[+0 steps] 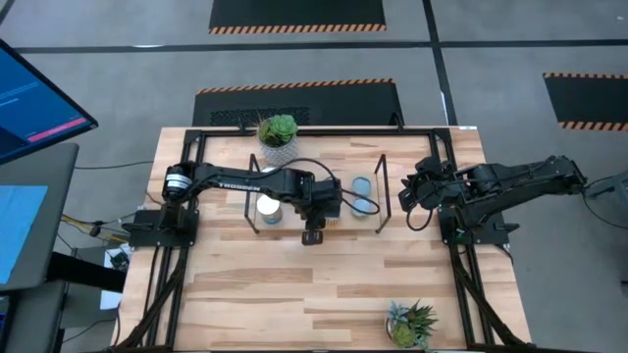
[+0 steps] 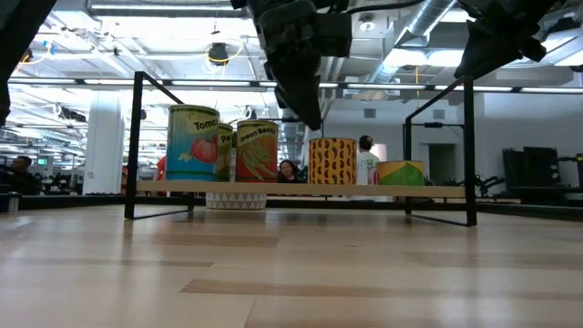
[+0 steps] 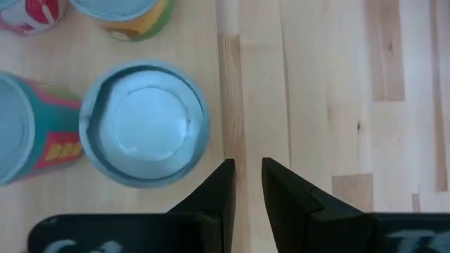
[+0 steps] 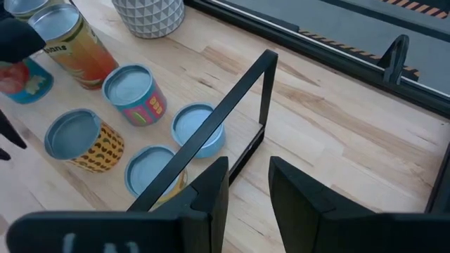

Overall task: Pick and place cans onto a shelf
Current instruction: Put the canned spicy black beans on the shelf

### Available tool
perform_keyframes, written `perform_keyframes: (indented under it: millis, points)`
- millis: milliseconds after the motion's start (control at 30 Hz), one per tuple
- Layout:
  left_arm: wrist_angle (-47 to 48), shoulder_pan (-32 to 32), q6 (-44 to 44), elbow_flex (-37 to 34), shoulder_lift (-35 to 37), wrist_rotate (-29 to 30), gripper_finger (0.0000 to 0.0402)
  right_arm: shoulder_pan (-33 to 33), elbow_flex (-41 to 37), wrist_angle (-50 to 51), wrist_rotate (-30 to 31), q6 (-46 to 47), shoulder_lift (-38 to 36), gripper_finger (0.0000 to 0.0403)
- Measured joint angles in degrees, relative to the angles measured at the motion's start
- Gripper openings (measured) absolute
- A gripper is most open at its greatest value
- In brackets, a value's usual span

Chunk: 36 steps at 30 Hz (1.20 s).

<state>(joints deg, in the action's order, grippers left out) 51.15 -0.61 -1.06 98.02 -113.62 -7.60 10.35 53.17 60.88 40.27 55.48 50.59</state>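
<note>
Several cans stand upright on the shelf (image 1: pixel 324 169), a low wooden board with black wire ends. The low view shows a tomato can (image 2: pixel 193 144), a green-bean can (image 2: pixel 257 150), a yellow patterned can (image 2: pixel 332 161) and a short can (image 2: pixel 401 172). My left gripper (image 3: pixel 247 165) hangs above the shelf's near edge (image 1: pixel 312 235), pointing steeply down. Its fingers are open by a narrow gap, with only bare wood between them. A can with a pale blue top (image 3: pixel 144 126) stands just beside them. My right gripper (image 4: pixel 249 186) waits open beyond the shelf's right wire end (image 4: pixel 232 105).
A white patterned pot with a succulent (image 1: pixel 278 137) stands behind the shelf at the table's far edge. A spiky potted plant (image 1: pixel 412 324) sits near the front right corner. Bare tabletop (image 1: pixel 294 294) stretches between the shelf and the near edge.
</note>
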Motion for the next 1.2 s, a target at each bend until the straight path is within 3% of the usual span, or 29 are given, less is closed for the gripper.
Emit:
perform_keyframes:
  millis: [333,1200]
  points:
    - [-1.6,-1.5,0.8,0.0,-3.5,-7.1,0.0057,0.0,0.0,0.1,0.0,0.2,0.0,0.0127]
    - [-5.0,-2.7,-1.5,0.0,-3.7,-5.4,0.0057,0.0,0.0,0.4,-0.4,0.0,0.5,0.0127]
